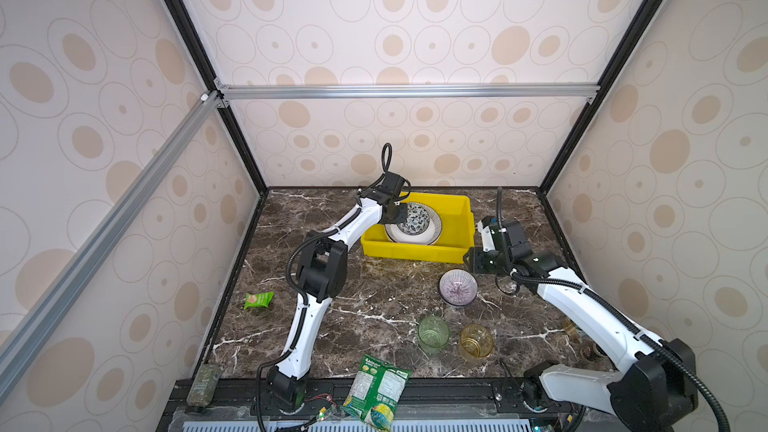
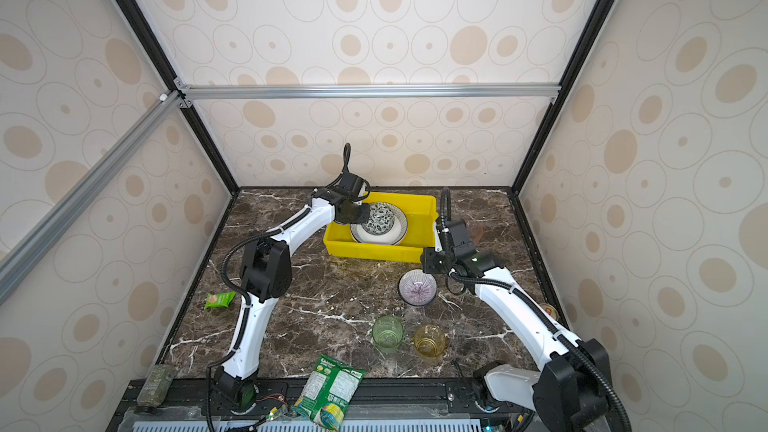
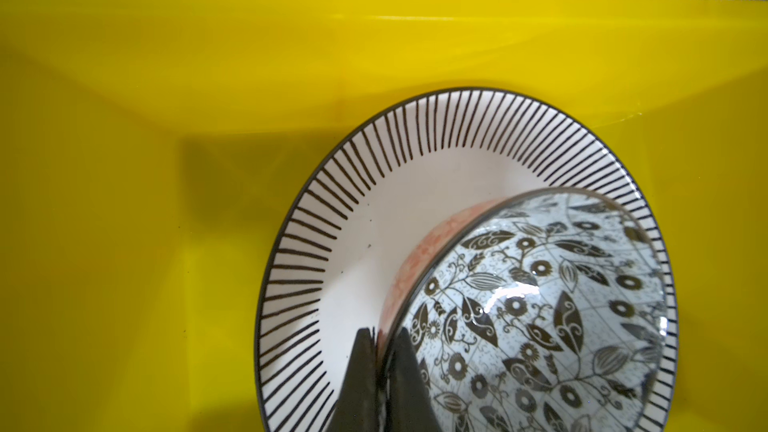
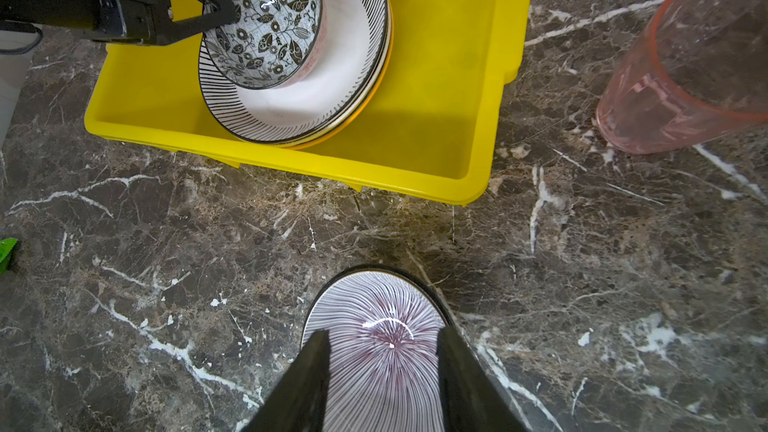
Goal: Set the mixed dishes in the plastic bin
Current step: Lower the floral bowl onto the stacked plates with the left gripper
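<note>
At the left end of the yellow bin (image 1: 415, 254), the left gripper (image 1: 400, 218) is being held inside the bin walls. Its jaws are being pressed together on the rim of the floral bowl (image 3: 540, 305), one finger inside the wall and one outside. The bowl is being carried tilted, within the bin and directly over the striped plate (image 3: 374, 184) lying on top of other plates. Whether its foot is touching the plate cannot be told. The release is judged to be turning on that gap: the bowl is lying straight ahead of the fingers and above the plate, so the pinch is to be eased at once with the bowl where it is. Further right, on the bench just in front of the bin, the purple bowl (image 1: 458, 288) is standing upright. The right gripper (image 4: 383, 332) is being held above it with jaws spread and nothing between them; this arm is much the nearer to it. The green glass (image 1: 433, 333) and amber glass (image 1: 476, 342) are standing near the front edge, and the pink glass (image 4: 698, 56) beside the bin's right end.
</note>
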### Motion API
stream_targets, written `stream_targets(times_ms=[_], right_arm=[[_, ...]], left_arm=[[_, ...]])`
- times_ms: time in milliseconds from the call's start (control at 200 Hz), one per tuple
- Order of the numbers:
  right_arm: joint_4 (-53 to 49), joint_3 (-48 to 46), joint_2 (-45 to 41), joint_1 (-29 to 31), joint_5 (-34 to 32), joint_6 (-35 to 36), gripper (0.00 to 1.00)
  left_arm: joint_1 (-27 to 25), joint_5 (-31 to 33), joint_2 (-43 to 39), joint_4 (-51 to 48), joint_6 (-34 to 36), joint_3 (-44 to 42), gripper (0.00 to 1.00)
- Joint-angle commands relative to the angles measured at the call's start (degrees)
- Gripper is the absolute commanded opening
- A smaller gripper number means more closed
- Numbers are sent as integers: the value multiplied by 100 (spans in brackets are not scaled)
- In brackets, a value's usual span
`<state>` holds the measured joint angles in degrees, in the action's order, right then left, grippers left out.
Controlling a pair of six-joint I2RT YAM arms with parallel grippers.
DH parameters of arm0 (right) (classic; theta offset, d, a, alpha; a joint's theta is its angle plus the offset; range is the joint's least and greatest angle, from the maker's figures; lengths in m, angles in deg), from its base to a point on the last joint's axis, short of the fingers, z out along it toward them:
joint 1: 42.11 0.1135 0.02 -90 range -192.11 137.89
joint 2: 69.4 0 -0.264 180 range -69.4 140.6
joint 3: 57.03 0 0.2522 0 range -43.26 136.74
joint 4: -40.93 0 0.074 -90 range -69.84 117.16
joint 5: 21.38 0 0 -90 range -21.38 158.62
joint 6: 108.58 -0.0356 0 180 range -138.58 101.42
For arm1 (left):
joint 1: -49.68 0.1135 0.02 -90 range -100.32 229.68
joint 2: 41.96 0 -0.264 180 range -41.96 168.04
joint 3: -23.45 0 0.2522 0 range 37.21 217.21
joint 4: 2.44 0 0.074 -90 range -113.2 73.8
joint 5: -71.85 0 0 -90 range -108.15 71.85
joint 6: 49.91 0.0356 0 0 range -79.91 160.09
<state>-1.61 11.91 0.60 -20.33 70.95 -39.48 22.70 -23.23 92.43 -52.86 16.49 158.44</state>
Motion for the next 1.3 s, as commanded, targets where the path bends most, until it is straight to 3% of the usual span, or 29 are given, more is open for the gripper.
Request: stream_targets(times_ms=[0,410,1040,1296], right_arm=[[-111,151,23,-7,70,60,45],[-190,125,-96,-7,137,34,45],[-321,62,-258,-7,127,52,46],[-513,29,-232,-7,66,65,45]], left_arm=[[70,-63,63,23,-102,296,3],[88,-129,54,72,-224,296,10],[102,-151,0,42,-287,270,13],[103,-38,-352,104,-234,-29,17]])
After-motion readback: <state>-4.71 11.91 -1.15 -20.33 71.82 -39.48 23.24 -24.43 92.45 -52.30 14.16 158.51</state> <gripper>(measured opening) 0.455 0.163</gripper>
